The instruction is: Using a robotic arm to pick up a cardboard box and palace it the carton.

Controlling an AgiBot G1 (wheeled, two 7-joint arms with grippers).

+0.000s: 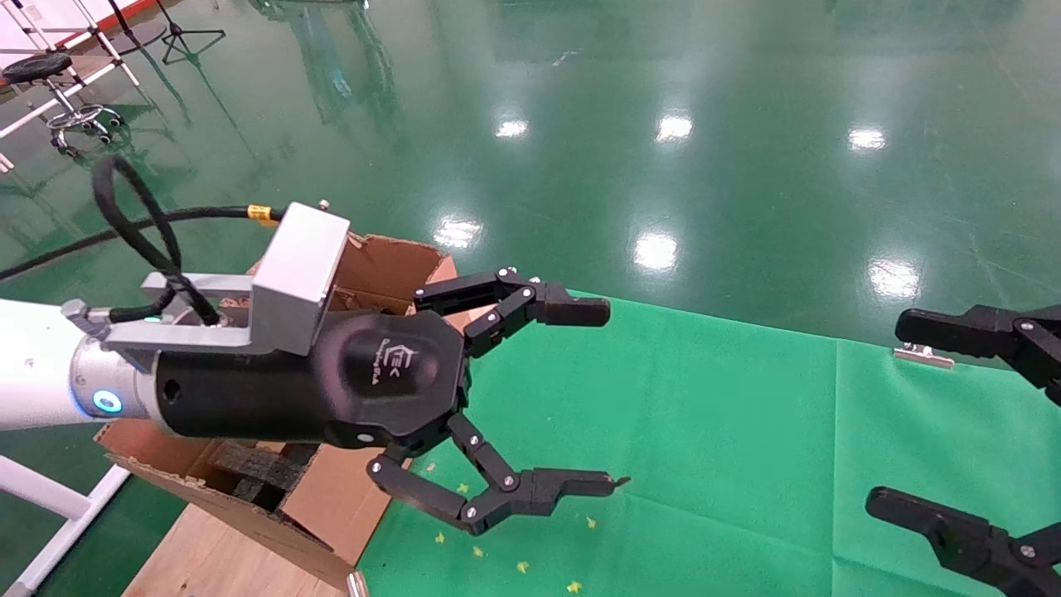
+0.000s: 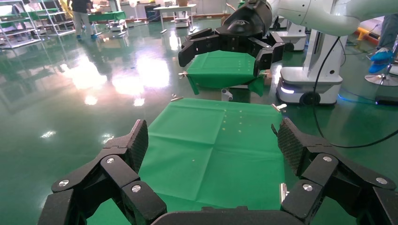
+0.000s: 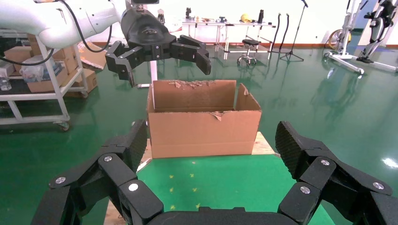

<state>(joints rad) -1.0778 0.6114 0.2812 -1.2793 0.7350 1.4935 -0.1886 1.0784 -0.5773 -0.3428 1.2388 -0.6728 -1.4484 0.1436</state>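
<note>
The small cardboard box shows in no view. The carton stands at the left end of the green-covered table, flaps ragged, black foam inside; it also shows in the right wrist view. My left gripper is open and empty, held in the air just right of the carton over the green cloth; the right wrist view shows it above the carton. My right gripper is open and empty at the right edge, seen from the left wrist view.
The carton rests on a wooden board. A metal clip pins the cloth at the far edge. A white robot base stands past the table. A shelf cart with boxes stands behind the carton.
</note>
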